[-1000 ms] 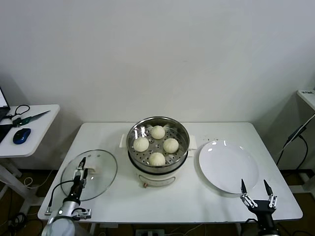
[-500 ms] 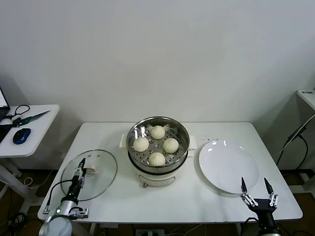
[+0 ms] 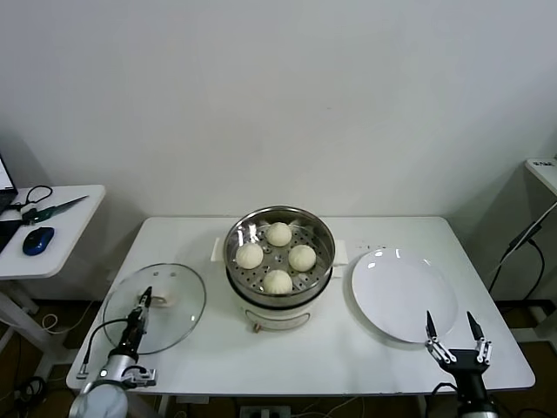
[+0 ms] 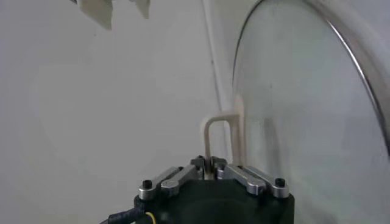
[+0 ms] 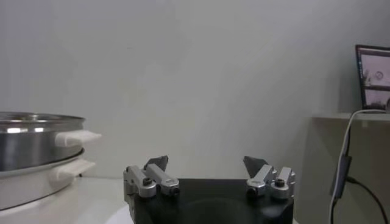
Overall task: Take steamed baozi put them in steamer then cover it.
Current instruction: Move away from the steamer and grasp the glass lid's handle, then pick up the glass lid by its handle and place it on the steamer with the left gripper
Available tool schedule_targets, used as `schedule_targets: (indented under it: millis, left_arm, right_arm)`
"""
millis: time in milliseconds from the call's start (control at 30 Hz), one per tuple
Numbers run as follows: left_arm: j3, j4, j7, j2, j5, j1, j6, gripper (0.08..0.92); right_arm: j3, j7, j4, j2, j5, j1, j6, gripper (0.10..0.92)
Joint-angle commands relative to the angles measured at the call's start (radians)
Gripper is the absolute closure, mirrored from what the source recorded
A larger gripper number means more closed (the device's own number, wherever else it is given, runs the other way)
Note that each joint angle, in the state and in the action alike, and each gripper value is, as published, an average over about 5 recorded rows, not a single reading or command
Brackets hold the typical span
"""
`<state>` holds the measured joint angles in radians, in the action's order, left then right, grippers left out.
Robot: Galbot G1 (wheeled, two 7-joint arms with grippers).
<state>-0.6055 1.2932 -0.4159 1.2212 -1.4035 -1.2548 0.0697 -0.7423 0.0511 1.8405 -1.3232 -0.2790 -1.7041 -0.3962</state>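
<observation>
In the steamer (image 3: 279, 252) at table centre, four steamed baozi (image 3: 278, 258) are seated. At eight o'clock, the glass lid (image 3: 155, 308) is pinched by its handle in the closed left gripper (image 3: 139, 315); it should be carried level and lowered centred. The right gripper (image 3: 454, 335) is parked spread, empty, at four o'clock.

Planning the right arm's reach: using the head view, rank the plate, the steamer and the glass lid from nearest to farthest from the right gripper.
1. Plate: just ahead of the right gripper, on the table's right side.
2. Steamer: table centre, holding four baozi.
3. Glass lid: far left, at the left gripper.
</observation>
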Motion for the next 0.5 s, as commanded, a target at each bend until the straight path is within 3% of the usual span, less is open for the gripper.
schedule_targets:
  millis: [33,200,333,500]
  left_arm:
    - [0.001,0.098,0.04,-0.014,0.116,-0.022,-0.017,0.85]
    - [0.003,0.307,0.175,-0.063,0.308,-0.061,-0.109,0.864]
    - [-0.005,0.449,0.316,-0.127,0.44,-0.073,-0.243,0.864]
    - [0.011,0.586,0.419,-0.189,0.516,-0.054,-0.408,0.864]
  right_arm:
    - [0.001,0.0,0.01,0.001,0.0,0.002,0.011,0.203]
    - [0.002,-0.001,0.024,0.003,0.003,0.004,0.023,0.203]
    - [0.001,-0.019,0.035,0.002,0.031,0.004,0.044,0.203]
    - [0.008,-0.047,0.044,0.0,0.068,0.007,0.07,0.203]
